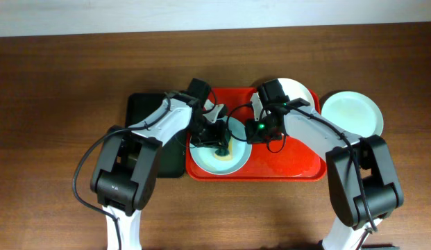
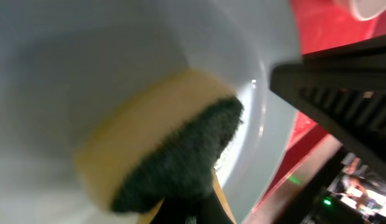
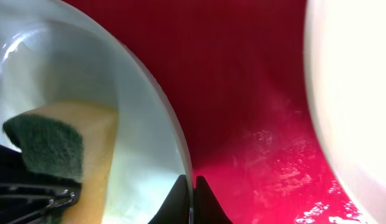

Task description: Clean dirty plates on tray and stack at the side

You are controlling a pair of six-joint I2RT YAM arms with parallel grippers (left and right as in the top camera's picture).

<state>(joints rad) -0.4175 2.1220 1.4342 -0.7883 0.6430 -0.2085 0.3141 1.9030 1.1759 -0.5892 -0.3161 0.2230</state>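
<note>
Not much room on the tray (image 1: 295,163). Its near-left corner is filled by a blue-green plate (image 1: 236,161), which is crowded by the left gripper (image 1: 220,147) clamped on a sponge (image 2: 155,143) and the right gripper (image 3: 194,186) pinched onto the rim. The far-right corner is taken by a white plate (image 1: 302,90). Bare red is only seen far-left and near-right, with the right arm (image 1: 316,128) slung partly over it. Off the right side another plate (image 1: 352,113) is parked, and the left side is hemmed by a black tray (image 1: 142,107). Open table (image 1: 62,83) is found beyond the far edge.
</note>
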